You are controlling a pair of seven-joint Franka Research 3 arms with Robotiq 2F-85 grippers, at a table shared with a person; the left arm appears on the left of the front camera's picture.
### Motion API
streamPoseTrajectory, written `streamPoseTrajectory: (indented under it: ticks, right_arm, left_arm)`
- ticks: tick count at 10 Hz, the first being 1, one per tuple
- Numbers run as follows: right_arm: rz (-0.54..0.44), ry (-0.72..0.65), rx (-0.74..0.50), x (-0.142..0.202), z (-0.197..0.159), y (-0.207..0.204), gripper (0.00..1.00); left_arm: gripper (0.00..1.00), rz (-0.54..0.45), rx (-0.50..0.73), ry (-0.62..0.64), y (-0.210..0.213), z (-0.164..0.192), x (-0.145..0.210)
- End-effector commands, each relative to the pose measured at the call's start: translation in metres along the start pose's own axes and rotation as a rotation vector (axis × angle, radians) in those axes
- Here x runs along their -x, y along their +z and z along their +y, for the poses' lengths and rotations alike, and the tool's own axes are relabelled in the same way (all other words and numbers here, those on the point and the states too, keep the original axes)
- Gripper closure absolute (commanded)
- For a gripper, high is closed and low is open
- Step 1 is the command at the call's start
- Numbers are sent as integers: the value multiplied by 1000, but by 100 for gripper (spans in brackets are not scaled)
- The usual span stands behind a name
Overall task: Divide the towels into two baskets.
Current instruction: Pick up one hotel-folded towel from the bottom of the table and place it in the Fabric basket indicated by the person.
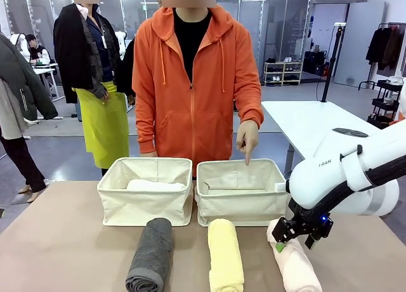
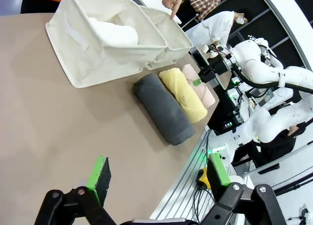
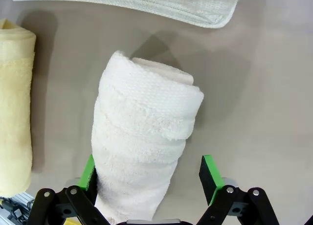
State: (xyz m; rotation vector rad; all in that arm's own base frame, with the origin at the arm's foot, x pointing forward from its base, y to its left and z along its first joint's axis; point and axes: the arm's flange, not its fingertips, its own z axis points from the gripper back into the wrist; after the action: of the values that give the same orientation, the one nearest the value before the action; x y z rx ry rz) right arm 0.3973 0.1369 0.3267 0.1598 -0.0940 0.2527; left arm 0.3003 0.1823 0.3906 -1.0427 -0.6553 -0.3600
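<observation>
Going for pink towel (image 3: 142,127) on table (image 1: 63,241) by right basket (image 1: 241,206), with right gripper (image 3: 149,173) spread wide around it, left gripper (image 2: 159,176) spread too, empty. Next: squeeze, lift, drop in basket.

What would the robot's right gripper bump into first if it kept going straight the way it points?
Most likely the pale peach-pink rolled terry towel, lying right between its open fingers; the brown table sits just beneath it.
</observation>
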Motion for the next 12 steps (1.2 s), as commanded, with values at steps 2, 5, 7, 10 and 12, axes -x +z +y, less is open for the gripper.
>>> streamPoseTrajectory:
  ticks: [2,5,7,10,12]
  right_arm:
    - [7,-4,29,63,-1,-22,14]
    - [17,-3,29,64,-3,-24,44]
    - [22,1,33,64,-3,-25,64]
    - [16,7,53,62,-1,-17,93]
    - [-72,63,48,50,10,42,97]
  left_arm:
    - [0,3,12,-2,4,-3,1]
    - [0,3,12,-2,4,-3,1]
    - [0,3,12,-2,4,-3,1]
    - [0,3,12,-2,4,-3,1]
    - [0,3,12,-2,4,-3,1]
